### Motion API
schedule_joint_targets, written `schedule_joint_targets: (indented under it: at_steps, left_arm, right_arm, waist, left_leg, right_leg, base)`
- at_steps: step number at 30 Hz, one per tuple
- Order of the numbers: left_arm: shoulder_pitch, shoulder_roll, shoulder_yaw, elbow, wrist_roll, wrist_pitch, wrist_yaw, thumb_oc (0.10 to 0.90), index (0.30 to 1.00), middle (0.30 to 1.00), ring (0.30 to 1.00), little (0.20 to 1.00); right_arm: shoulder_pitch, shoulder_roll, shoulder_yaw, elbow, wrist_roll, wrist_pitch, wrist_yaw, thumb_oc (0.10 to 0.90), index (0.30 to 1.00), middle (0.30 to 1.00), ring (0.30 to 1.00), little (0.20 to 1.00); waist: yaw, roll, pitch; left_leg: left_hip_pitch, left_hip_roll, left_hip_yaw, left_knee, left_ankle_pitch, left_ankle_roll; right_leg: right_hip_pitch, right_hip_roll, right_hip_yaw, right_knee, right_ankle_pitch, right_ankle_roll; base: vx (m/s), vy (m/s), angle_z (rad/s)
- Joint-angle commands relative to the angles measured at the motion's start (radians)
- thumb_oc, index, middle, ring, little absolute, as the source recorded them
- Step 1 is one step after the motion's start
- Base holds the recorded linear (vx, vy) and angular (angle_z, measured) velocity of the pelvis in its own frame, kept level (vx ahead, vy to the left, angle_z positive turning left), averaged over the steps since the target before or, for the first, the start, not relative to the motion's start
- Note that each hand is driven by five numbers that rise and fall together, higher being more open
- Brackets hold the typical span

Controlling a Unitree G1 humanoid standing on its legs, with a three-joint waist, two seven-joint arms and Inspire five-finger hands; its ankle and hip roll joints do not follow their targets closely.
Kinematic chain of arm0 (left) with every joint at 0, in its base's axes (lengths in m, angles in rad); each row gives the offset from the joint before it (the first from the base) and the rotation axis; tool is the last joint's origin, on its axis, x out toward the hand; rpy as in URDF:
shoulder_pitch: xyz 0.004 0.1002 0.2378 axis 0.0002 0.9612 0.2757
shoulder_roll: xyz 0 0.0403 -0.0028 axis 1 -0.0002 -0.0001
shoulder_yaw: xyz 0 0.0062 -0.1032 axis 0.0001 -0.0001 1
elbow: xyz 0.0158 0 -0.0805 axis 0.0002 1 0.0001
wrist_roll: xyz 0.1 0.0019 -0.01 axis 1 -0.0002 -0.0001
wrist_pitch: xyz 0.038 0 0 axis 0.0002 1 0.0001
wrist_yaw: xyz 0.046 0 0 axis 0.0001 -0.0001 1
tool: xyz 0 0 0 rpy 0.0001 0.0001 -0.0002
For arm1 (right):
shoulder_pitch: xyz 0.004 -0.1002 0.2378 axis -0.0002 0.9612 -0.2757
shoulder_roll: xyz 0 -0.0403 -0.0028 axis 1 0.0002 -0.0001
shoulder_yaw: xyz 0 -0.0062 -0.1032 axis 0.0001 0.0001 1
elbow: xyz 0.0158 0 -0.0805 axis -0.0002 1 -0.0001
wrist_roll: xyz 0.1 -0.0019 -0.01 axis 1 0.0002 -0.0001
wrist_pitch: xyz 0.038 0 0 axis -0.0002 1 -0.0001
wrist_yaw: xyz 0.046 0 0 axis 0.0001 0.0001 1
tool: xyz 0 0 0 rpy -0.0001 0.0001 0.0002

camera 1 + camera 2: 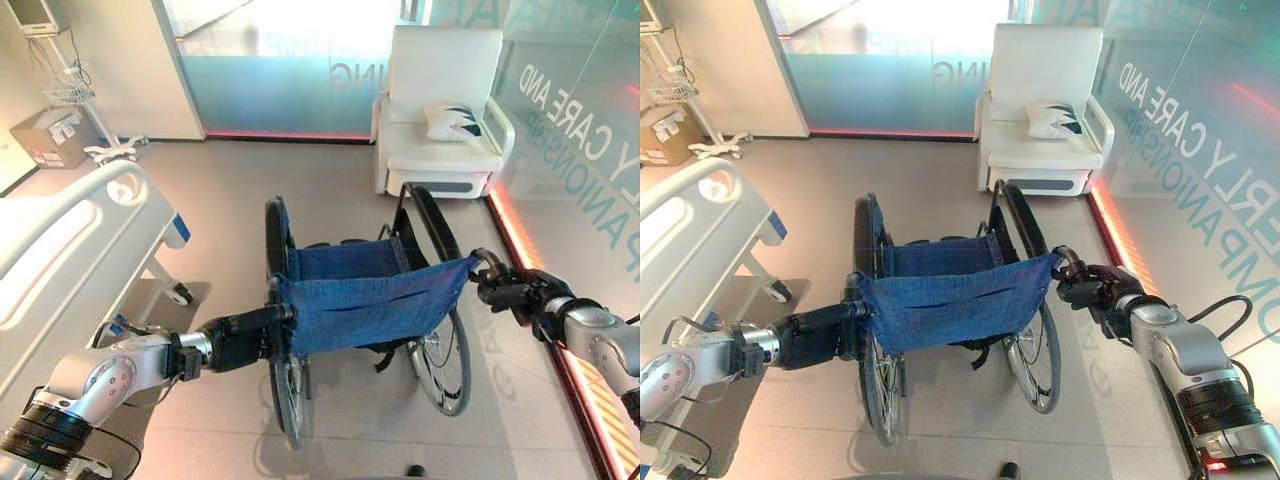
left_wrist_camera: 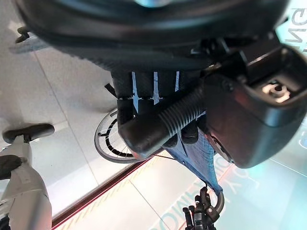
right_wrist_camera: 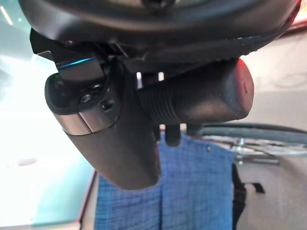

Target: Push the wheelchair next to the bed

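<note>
Both hands, left hand (image 1: 243, 340) and right hand (image 1: 505, 293), are curled around the push handles of a blue-backed wheelchair (image 1: 365, 300), beside a white bed (image 1: 60, 250).

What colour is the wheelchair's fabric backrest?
Blue woven fabric backrest, clearest in the left eye view.

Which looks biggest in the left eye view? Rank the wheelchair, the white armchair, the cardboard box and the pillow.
1. wheelchair, nearest the camera, which inflates it.
2. white armchair, farther off, so the real order of these two is unsure.
3. cardboard box, which looks clearly bigger than the pillow.
4. pillow.
</note>
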Motion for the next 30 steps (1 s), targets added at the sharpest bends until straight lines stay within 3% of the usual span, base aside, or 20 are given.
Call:
schedule_joint_targets:
  at_steps: [1,12,16,19,24,25,27,28,30]
  left_arm:
    - [-0.202,-0.044,0.045,-0.078,-0.132,-0.125,-0.053,0.400,0.300,0.300,0.300,0.300]
    - [-0.190,-0.055,0.068,-0.069,-0.156,-0.134,-0.003,0.400,0.300,0.300,0.300,0.300]
    - [-0.191,-0.077,0.088,-0.046,-0.171,-0.160,0.071,0.400,0.300,0.300,0.300,0.300]
    - [-0.190,-0.099,0.109,-0.030,-0.201,-0.175,0.142,0.400,0.300,0.300,0.300,0.300]
    - [-0.180,-0.130,0.168,-0.009,-0.196,-0.197,0.181,0.400,0.300,0.300,0.300,0.300]
    - [-0.180,-0.134,0.177,-0.008,-0.192,-0.193,0.180,0.400,0.300,0.300,0.300,0.300]
    - [-0.164,-0.141,0.214,-0.015,-0.175,-0.185,0.182,0.400,0.300,0.300,0.300,0.300]
    - [-0.147,-0.143,0.231,-0.022,-0.168,-0.184,0.184,0.400,0.300,0.300,0.300,0.300]
    - [-0.129,-0.137,0.252,-0.022,-0.165,-0.188,0.187,0.400,0.300,0.300,0.300,0.300]
  right_arm:
    - [-0.094,-0.065,0.049,-0.039,0.010,-0.035,0.031,0.400,0.300,0.300,0.300,0.300]
    - [-0.111,-0.075,0.055,-0.044,-0.008,-0.035,0.064,0.400,0.300,0.300,0.300,0.300]
    - [-0.148,-0.091,0.072,-0.042,-0.028,-0.032,0.117,0.400,0.300,0.300,0.300,0.300]
    - [-0.187,-0.103,0.091,-0.038,-0.036,-0.030,0.150,0.400,0.300,0.300,0.300,0.300]
    - [-0.260,-0.099,0.138,-0.040,-0.060,-0.036,0.192,0.400,0.300,0.300,0.300,0.300]
    - [-0.260,-0.093,0.140,-0.040,-0.065,-0.040,0.194,0.400,0.300,0.300,0.300,0.300]
    - [-0.257,-0.069,0.143,-0.047,-0.090,-0.053,0.204,0.400,0.300,0.300,0.300,0.300]
    - [-0.253,-0.056,0.144,-0.052,-0.103,-0.059,0.207,0.400,0.300,0.300,0.300,0.300]
    - [-0.254,-0.040,0.148,-0.064,-0.119,-0.065,0.215,0.400,0.300,0.300,0.300,0.300]
  waist:
    - [-0.037,0.009,-0.016]
    - [-0.035,0.007,-0.015]
    - [-0.030,-0.002,-0.011]
    - [-0.026,-0.008,-0.004]
    - [-0.010,-0.028,0.039]
    - [-0.006,-0.032,0.048]
    - [0.021,-0.031,0.082]
    - [0.036,-0.024,0.096]
    - [0.056,0.000,0.110]
  left_leg:
    - [-0.052,-0.047,0.022,0.010,0.039,0.034]
    - [-0.050,-0.034,0.016,0.020,0.045,0.025]
    - [-0.069,-0.008,-0.005,0.083,0.045,0.002]
    - [-0.101,0.020,-0.008,0.172,0.059,-0.019]
    - [-0.234,0.079,-0.023,0.518,0.196,-0.026]
    - [-0.253,0.073,-0.023,0.548,0.201,-0.020]
    - [-0.326,-0.013,-0.058,0.574,0.185,0.016]
    - [-0.352,-0.049,-0.061,0.553,0.190,0.023]
    - [-0.365,-0.074,-0.058,0.432,0.234,0.015]
  right_leg:
    - [0.106,0.037,-0.038,0.012,-0.124,-0.029]
    - [0.108,0.053,-0.044,0.017,-0.132,-0.041]
    - [0.102,0.071,-0.053,0.040,-0.147,-0.064]
    - [0.091,0.075,-0.061,0.060,-0.154,-0.080]
    - [0.069,0.111,-0.065,0.134,-0.190,-0.151]
    - [0.072,0.117,-0.058,0.142,-0.193,-0.158]
    - [0.092,0.140,-0.013,0.170,-0.205,-0.162]
    - [0.109,0.157,0.008,0.174,-0.213,-0.159]
    - [0.143,0.192,0.025,0.175,-0.232,-0.149]
  base:
    - [0.00,0.000,0.00]
    - [0.01,-0.045,0.00]
    - [0.06,-0.141,0.01]
    - [0.04,-0.104,-0.02]
    - [0.04,-0.170,-0.17]
    - [0.12,-0.158,-0.37]
    - [0.21,-0.083,0.04]
    - [0.24,-0.024,0.15]
    - [0.30,0.034,-0.04]
